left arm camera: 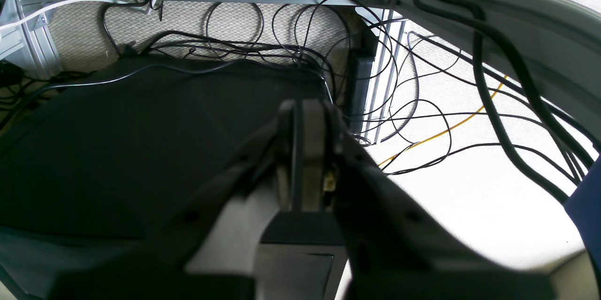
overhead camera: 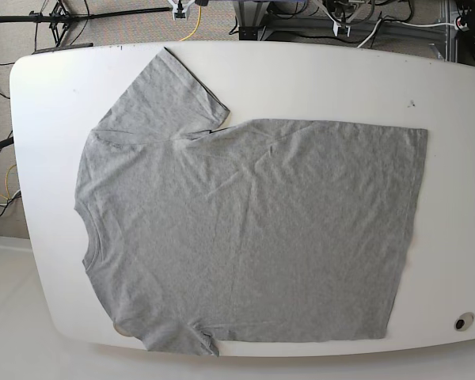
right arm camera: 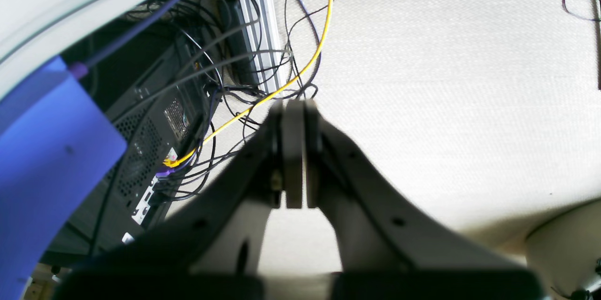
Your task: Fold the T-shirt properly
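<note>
T-shirt (overhead camera: 253, 229) lies spread flat on the desk (overhead camera: 317, 79), ready for folding; both arms parked clear, jaws pressed together, empty.

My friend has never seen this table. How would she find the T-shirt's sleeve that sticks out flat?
Start at the big white table in the base view, where one grey T-shirt lies spread flat with its collar toward the left edge. Look at the shirt's top left corner: the flat sleeve points up toward the table's far edge. The other sleeve, near the bottom, looks bunched under.
</note>
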Robot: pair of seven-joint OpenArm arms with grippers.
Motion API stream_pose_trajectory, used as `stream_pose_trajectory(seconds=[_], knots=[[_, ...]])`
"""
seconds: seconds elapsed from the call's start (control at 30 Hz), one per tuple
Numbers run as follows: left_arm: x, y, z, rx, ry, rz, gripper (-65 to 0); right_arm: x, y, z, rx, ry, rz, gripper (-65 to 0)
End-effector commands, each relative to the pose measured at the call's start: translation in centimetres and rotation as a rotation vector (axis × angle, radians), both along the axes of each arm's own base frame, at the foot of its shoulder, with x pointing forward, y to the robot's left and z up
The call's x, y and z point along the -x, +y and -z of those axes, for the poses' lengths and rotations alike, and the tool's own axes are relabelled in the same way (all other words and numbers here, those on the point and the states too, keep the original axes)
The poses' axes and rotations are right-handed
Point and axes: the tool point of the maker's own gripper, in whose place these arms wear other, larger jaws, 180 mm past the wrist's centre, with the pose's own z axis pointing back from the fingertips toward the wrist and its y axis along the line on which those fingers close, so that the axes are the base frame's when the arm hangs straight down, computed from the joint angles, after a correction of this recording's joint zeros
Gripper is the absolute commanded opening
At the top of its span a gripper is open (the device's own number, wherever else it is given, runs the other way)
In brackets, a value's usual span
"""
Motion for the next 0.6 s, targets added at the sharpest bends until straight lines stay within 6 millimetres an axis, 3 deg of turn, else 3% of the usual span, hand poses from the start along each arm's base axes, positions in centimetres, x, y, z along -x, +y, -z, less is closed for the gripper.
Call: stream_pose_trajectory(seconds=[0.0, 0.57], knots=[[-0.4, 0.1, -0.1, -0.001, -0.030, -0.027, -64.4, 0.8, -1.2, -0.1, 0.021, -0.019, -0.001, -65.0], [1.6, 0.4, -0.8, -0.008, -0.102, -0.004, -64.6, 3.3, -3.7, -0.8, 0.060, -0.097, -0.014, -65.0]])
